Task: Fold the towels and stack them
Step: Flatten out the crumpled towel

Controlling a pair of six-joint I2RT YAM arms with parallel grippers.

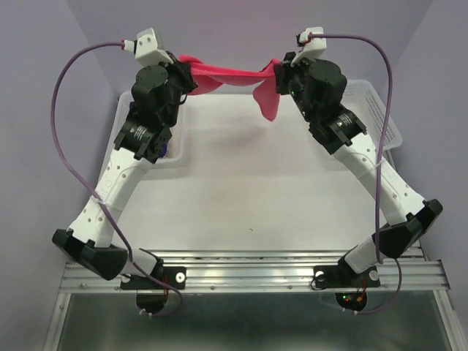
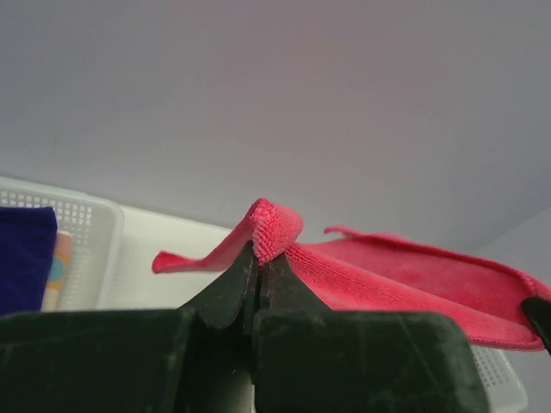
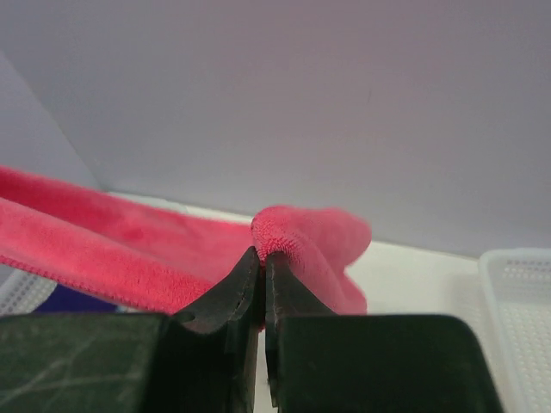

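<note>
The left gripper is pinching one end of the hot pink towel. Its jaws are pressing tight together on a small fold of cloth that is bulging up above the fingertips. The right gripper is clamping the opposite end in the same way, jaws closed on a rounded bunch of pink fabric.

Both arms are reaching up and away from their bases. The towel is hanging in the air between them over the far side of the table, stretching as a narrow band from one gripper to the other. Close to the right gripper, a loose flap is drooping below the band, and it is not touching the tabletop as far as the overhead view shows.

A white perforated basket is sitting at the far right of the table. A second white basket is lying beneath the left arm. It is holding a deep purple towel, with a sliver of a striped towel showing just beside it.
</note>
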